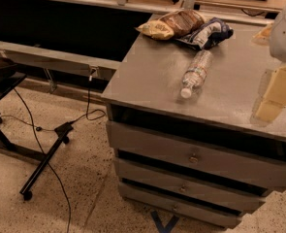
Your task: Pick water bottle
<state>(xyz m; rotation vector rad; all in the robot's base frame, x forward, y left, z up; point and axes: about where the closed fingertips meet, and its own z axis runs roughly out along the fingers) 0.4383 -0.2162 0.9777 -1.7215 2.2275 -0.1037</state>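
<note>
Hovering claw (274, 97), right of water bottle (197, 74)

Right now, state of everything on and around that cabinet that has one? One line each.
water bottle: lying on its side on the cabinet top, cap on, cap toward the near edge, not held
snack bags: piled flat at the far edge, behind the bottle
drawers: all three shut
gripper: at the right edge of view, over the cabinet top, apart from the bottle
</note>
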